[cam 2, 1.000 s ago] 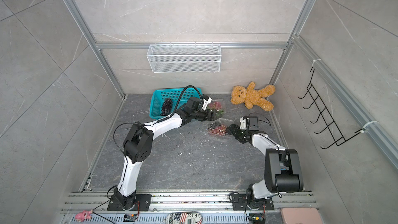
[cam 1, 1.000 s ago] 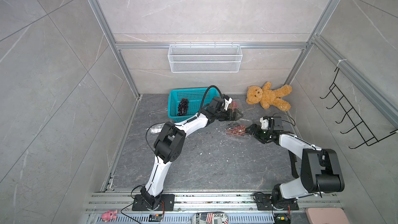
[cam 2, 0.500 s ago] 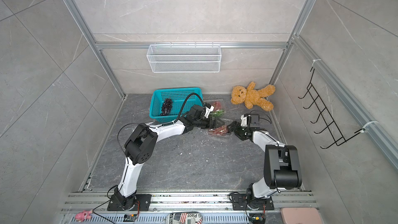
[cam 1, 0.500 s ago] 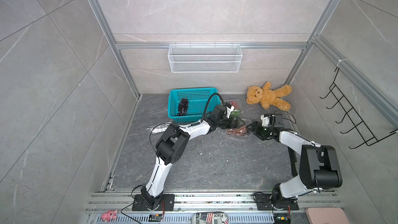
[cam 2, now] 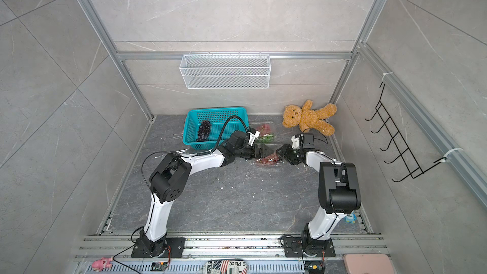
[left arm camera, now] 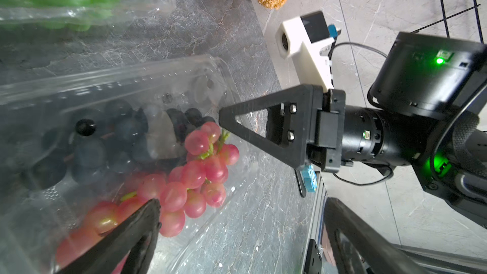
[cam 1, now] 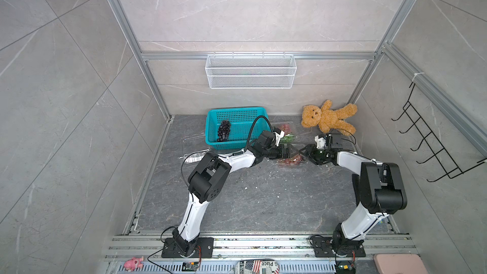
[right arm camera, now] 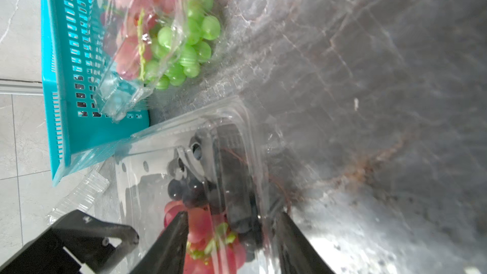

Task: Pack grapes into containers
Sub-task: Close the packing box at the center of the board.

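Along the near rail lie a pink toy (cam 1: pixel 133 262), a flag-print case (cam 1: pixel 257 267) and a pink pad (cam 1: pixel 398 263), with the two arm bases mounted between them.

Farther in, at mid-table, both arms reach toward each other and meet tip to tip over the near container (cam 1: pixel 291 161), a clear ribbed clamshell on the dark stone table (cam 1: pixel 250 201). Inside it a pink bunch (left arm camera: pixel 195 180) lies against a dark bunch (left arm camera: pixel 92 148). The left gripper (left arm camera: pixel 242 204) comes in from the left with its jaws spread wide and nothing between them, one finger close by the pink bunch. The right gripper (right arm camera: pixel 232 217) comes in from the right, jaws partly apart astride the container's right end. Whether they press on it cannot be told.

Left of this, a third container (cam 1: pixel 195 155) lies off the near left corner of the teal basket (cam 1: pixel 234 110).

Beyond, the basket holds another dark bunch (cam 1: pixel 224 130). Just right of it sits the far container (cam 1: pixel 292 131), with a green bunch (right arm camera: pixel 184 48) and more pink grapes (cam 1: pixel 286 128).

At the far right a teddy bear (cam 1: pixel 326 118) sprawls in the corner. A white wire basket (cam 1: pixel 250 72) hangs on the back wall and a black hook rack (cam 1: pixel 434 143) on the right wall.
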